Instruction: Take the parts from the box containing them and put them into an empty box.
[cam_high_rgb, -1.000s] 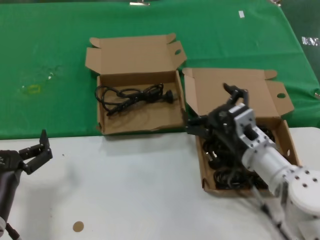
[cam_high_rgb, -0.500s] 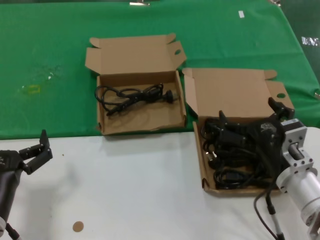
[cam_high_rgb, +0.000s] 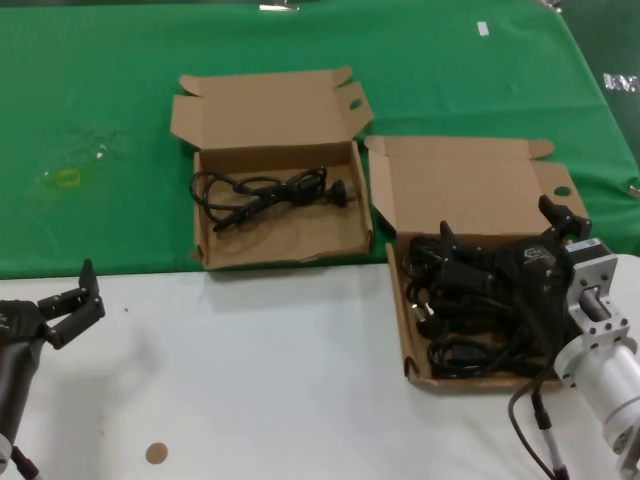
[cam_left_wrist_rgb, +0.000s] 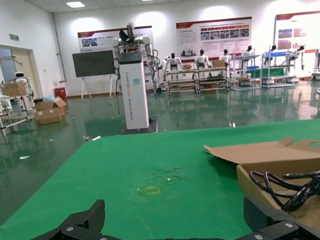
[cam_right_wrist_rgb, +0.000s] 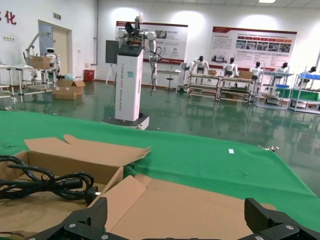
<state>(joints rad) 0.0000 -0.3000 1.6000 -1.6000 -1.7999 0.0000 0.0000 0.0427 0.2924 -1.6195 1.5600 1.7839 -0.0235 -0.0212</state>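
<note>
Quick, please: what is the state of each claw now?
Left claw: open, holding nothing, over the white table.
Right claw: open, above the power cords.

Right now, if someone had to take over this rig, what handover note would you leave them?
Right gripper: open, holding nothing, over the source box near its open lid.
Left gripper: open, parked over the white table at the robot's left.
Done: one power cord lies in the target box, the one on the green cloth.
Left: a tangled pile of cords fills the source box. Each has to go across to the target box, probably with the right arm, one bundle at a time.
</note>
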